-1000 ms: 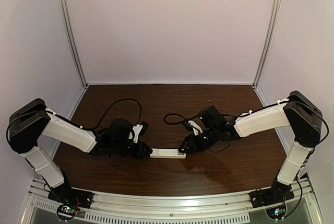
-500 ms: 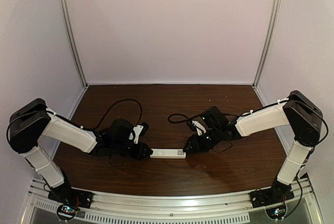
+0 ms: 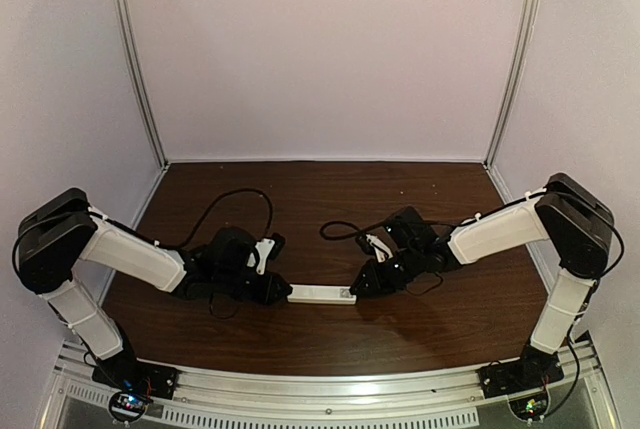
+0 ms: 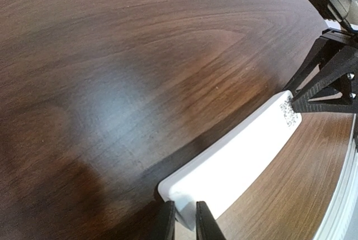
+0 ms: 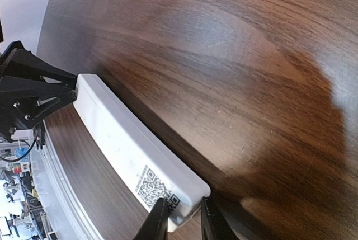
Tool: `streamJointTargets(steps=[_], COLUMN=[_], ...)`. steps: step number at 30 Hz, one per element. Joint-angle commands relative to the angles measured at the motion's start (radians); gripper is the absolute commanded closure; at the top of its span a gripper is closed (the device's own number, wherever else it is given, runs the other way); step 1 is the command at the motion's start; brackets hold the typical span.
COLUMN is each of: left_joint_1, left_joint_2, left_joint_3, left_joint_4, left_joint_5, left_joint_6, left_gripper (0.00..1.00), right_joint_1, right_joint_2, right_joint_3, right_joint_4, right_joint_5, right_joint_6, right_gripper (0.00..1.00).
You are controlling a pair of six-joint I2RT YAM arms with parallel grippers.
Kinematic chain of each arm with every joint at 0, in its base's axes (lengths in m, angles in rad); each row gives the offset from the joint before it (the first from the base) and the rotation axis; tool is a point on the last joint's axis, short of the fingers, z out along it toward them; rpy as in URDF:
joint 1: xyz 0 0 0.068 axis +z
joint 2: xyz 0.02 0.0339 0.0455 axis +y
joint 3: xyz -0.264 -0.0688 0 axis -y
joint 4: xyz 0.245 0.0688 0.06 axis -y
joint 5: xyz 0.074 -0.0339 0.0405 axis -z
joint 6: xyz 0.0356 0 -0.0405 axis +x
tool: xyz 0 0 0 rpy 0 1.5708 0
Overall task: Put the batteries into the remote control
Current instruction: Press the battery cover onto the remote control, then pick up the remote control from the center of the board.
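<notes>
The remote control [image 3: 322,295] lies flat on the dark wooden table between the two arms, its plain white back with a QR code facing up. My left gripper [image 3: 283,292] is shut on its left end; in the left wrist view the remote control [image 4: 240,156] runs away from the left gripper [image 4: 185,212], whose fingers pinch its near corner. My right gripper [image 3: 358,290] is shut on the right end. In the right wrist view the right gripper [image 5: 184,209] clamps the remote control [image 5: 123,139] at its QR-code corner. The batteries are out of view.
Black cables loop on the table behind the left arm [image 3: 240,199] and behind the right arm [image 3: 340,229]. A metal rail [image 3: 320,389] runs along the near edge. Pale walls close in the back and both sides.
The right gripper's jaws have narrowed onto the remote's right end, and the right arm has shifted slightly left. The left gripper and the remote have stayed put.
</notes>
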Motion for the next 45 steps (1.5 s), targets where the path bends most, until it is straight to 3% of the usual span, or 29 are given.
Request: streamJointTargets(steps=[1, 13, 17, 21, 24, 28, 35, 45], left_joint_1=[-0.035, -0.072, -0.050, -0.007, 0.008, 0.009, -0.033, -0.107], left_joint_2=[0.044, 0.087, 0.052, -0.031, -0.088, -0.113, 0.066, 0.323], left_joint_3=[0.028, 0.076, 0.071, 0.081, 0.145, 0.239, 0.530, 0.812], left_joint_4=[0.003, -0.029, -0.060, -0.115, -0.211, -0.341, -0.661, -0.923], left_joint_5=[0.049, 0.064, 0.047, 0.039, 0.015, 0.031, 0.086, 0.079], left_joint_6=[0.028, 0.047, 0.067, 0.131, 0.225, 0.414, 0.738, 0.940], left_gripper=[0.86, 0.87, 0.79, 0.60, 0.46, 0.37, 0.38, 0.42], right_joint_1=[0.012, 0.020, -0.019, -0.073, -0.108, -0.158, -0.300, -0.450], right_joint_2=[0.037, 0.049, 0.022, -0.036, -0.077, -0.158, -0.334, -0.516], right_joint_3=[0.003, 0.029, 0.006, -0.012, -0.009, -0.003, -0.071, -0.157], right_joint_4=[0.041, 0.037, 0.041, 0.031, 0.029, 0.022, 0.052, 0.044], right_joint_5=[-0.029, -0.041, -0.044, -0.044, -0.065, -0.080, -0.104, -0.153], right_joint_6=[0.018, 0.013, 0.016, -0.001, -0.008, -0.019, -0.018, -0.019], right_gripper=[0.82, 0.83, 0.80, 0.72, 0.66, 0.57, 0.46, 0.43])
